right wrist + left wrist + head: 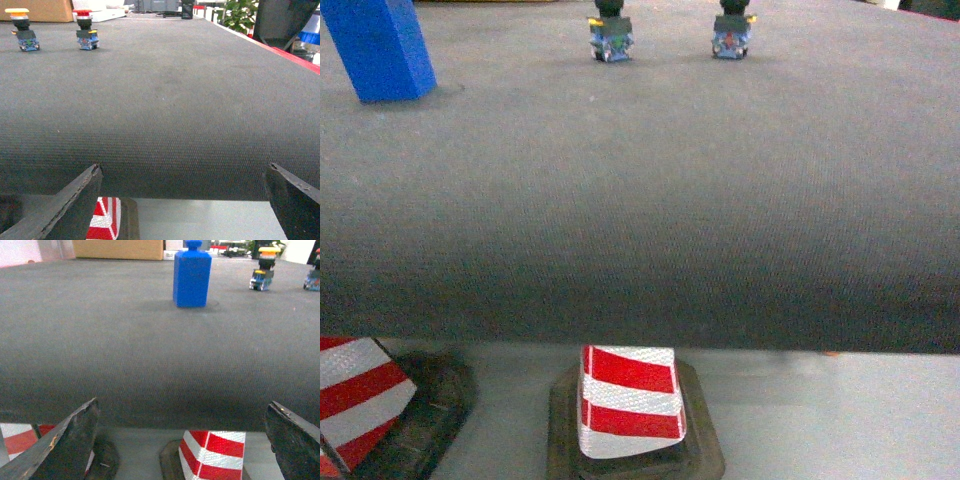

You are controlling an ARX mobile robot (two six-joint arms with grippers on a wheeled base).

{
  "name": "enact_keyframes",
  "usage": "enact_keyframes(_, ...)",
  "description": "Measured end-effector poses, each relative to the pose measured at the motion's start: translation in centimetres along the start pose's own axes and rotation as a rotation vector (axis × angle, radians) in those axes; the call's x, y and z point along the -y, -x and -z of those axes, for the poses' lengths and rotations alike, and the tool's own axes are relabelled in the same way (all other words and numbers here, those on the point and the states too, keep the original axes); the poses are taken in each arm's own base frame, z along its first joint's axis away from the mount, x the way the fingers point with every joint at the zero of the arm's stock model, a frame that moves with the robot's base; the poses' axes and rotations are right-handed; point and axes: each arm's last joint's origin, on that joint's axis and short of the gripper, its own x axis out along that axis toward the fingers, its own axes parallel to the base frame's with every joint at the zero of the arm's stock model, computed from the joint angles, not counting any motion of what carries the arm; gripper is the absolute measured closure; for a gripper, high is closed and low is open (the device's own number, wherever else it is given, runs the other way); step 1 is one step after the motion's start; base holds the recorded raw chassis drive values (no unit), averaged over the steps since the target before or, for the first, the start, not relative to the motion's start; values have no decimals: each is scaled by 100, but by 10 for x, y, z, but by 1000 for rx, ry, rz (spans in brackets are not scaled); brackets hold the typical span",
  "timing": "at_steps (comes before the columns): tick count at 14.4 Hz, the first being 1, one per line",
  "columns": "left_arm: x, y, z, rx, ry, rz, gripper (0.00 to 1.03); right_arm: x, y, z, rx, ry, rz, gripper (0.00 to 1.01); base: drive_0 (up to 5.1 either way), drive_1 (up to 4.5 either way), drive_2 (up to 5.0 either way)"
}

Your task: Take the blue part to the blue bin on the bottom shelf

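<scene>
Only the fingers of each tool show. The left tool (182, 440) has two dark grey, wedge-shaped fingers (65, 442) with scuffed, pale-chipped edges, at 7 and 5 o'clock of its wrist view. The right tool (182, 200) has matching dark, worn fingers (67, 205), tapering to blunt tips.

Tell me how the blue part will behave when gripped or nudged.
The blue part looks rigid, with flat smooth sides, so probably a firm but slightly slippery pinch. It stands upright, taller than wide, on the grey mat, so a push near its knobbed top might tip it; rolling seems unlikely.
</scene>
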Motion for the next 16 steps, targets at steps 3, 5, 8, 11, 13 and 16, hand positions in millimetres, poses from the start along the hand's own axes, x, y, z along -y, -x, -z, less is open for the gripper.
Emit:
enact_keyframes(3,0,0,0,0,0,0,5,0,0,0,1,-1,1,3,0,0,0)
enact_keyframes(5,0,0,0,-1,-3,0,5,0,0,0,2,1,1,3,0,0,0)
enact_keyframes(8,0,0,0,3,-7,0,5,0,0,0,5,0,0,3,0,0,0)
enact_keyframes(11,0,0,0,2,-8,0,5,0,0,0,1,0,0,3,0,0,0)
enact_keyframes(13,0,0,0,1,-8,0,5,0,0,0,1,0,0,3,0,0,0)
enact_keyframes(16,0,0,0,1,-8,0,5,0,0,0,1,0,0,3,0,0,0)
